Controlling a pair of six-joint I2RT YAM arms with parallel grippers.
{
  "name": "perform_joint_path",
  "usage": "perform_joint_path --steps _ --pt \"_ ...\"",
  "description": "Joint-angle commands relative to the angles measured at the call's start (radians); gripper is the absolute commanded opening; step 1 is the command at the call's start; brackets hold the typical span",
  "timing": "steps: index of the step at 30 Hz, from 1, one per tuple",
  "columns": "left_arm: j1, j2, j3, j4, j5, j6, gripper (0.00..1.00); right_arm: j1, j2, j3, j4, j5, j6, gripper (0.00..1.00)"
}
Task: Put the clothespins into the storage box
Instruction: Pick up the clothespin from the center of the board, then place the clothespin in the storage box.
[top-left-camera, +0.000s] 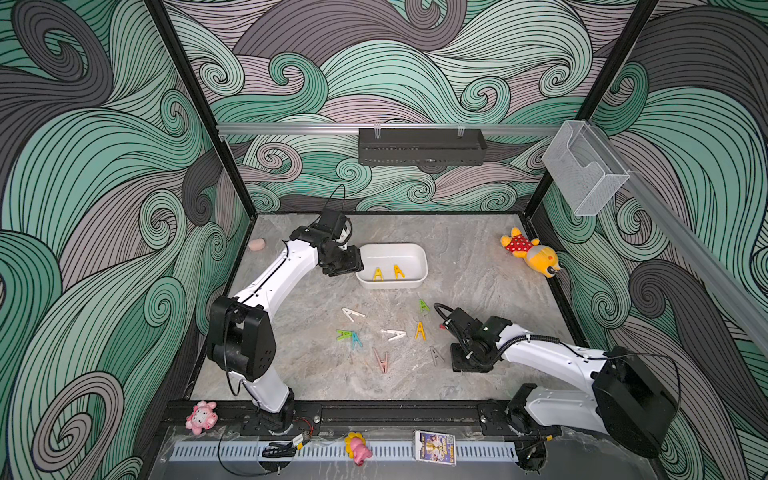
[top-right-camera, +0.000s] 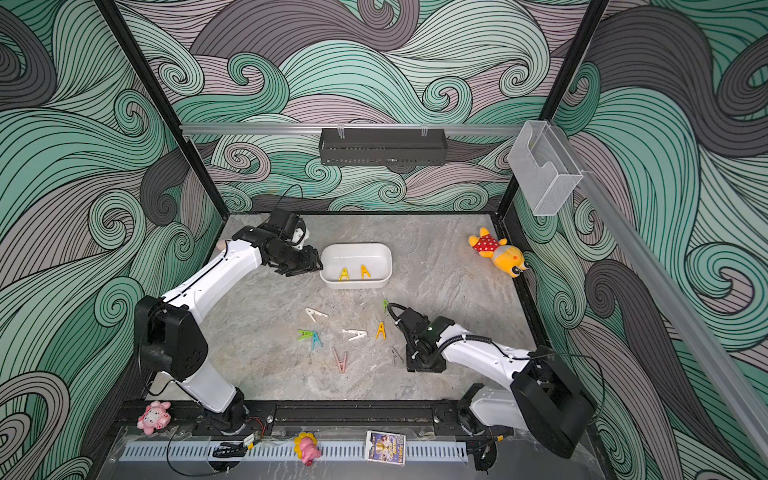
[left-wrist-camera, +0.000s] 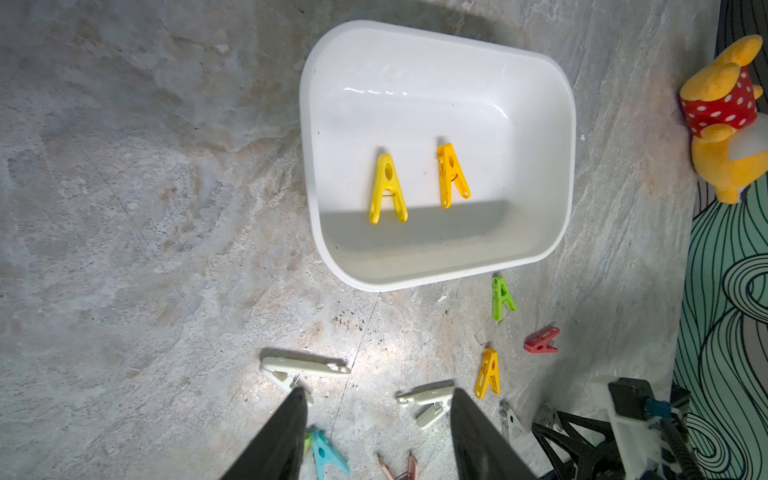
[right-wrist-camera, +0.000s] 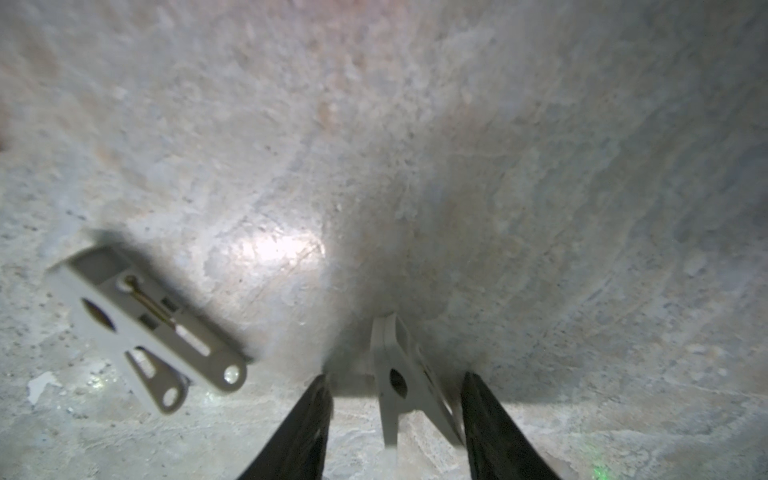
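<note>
Left arm (top-left-camera: 282, 270): rises from the front-left base, elbow high, forearm reaching toward the back of the table (top-left-camera: 478, 270). The left gripper (top-left-camera: 351, 264) hangs at the left end of the storage box (top-left-camera: 413, 254). In the left wrist view its fingers (left-wrist-camera: 282, 436) stand about half apart with nothing between them.

Right arm (top-left-camera: 540, 353): reaches in low from the front-right base, with the wrist bent so the right gripper (right-wrist-camera: 395, 376) points straight down at the table. Its jaws straddle a grey clothespin (right-wrist-camera: 390, 399) standing on edge. There is a clear gap on one side. On the other side the pin's leg runs close to the finger, and I cannot tell whether they touch. Nothing is lifted.

The box sits toward the back, centre-left. Two yellow clothespins (top-left-camera: 377, 274) lie side by side on its floor.

Loose on the table in front of the box:
- a second grey clothespin (top-left-camera: 435, 355), just beside the right gripper
- a yellow clothespin (top-left-camera: 420, 330)
- a green clothespin (top-left-camera: 423, 306)
- a red clothespin (left-wrist-camera: 541, 340)
- two white clothespins (top-left-camera: 394, 333)
- a pink clothespin (top-left-camera: 381, 359)
- a blue clothespin (top-left-camera: 356, 340), touching another green one
</note>
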Motion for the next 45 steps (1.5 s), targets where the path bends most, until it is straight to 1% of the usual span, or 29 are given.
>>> perform_joint_path --steps 1,3,9,13,19,24,27,29,33,38,41,45 --pt "0.010 -0.034 -0.010 0.000 0.011 0.011 0.58 0.006 0.025 -0.015 0.023 -0.017 0.021 0.47" --pt "0.009 -0.035 -0.009 0.000 0.012 0.010 0.58 0.006 0.031 -0.022 0.032 -0.026 0.027 0.38" --pt "0.011 -0.033 -0.009 0.001 0.018 0.008 0.58 0.006 0.024 -0.021 0.037 -0.031 0.026 0.27" --pt "0.010 -0.031 -0.006 0.000 0.026 0.007 0.57 0.006 0.025 -0.001 0.029 -0.028 0.012 0.24" --pt "0.013 -0.037 0.003 -0.007 0.022 0.011 0.57 0.006 0.022 0.085 -0.035 -0.023 -0.029 0.21" --pt "0.020 -0.046 0.009 -0.008 0.020 0.014 0.57 -0.011 0.014 0.208 -0.124 -0.019 -0.090 0.22" --pt "0.024 -0.049 0.008 -0.011 0.021 0.016 0.58 -0.033 0.032 0.307 -0.169 -0.029 -0.142 0.23" --pt "0.028 -0.056 0.005 -0.014 0.020 0.020 0.58 -0.059 0.060 0.387 -0.182 -0.056 -0.182 0.23" --pt "0.038 -0.081 -0.009 -0.024 0.009 0.028 0.57 -0.110 0.158 0.572 -0.195 -0.114 -0.277 0.23" --pt "0.061 -0.115 -0.015 -0.053 -0.017 0.040 0.57 -0.159 0.393 0.892 -0.226 -0.139 -0.440 0.25" --pt "0.070 -0.138 -0.020 -0.077 -0.023 0.045 0.57 -0.178 0.545 1.057 -0.240 -0.160 -0.484 0.27" --pt "0.078 -0.174 -0.044 -0.092 -0.042 0.046 0.58 -0.186 0.700 1.191 -0.243 -0.183 -0.515 0.27"
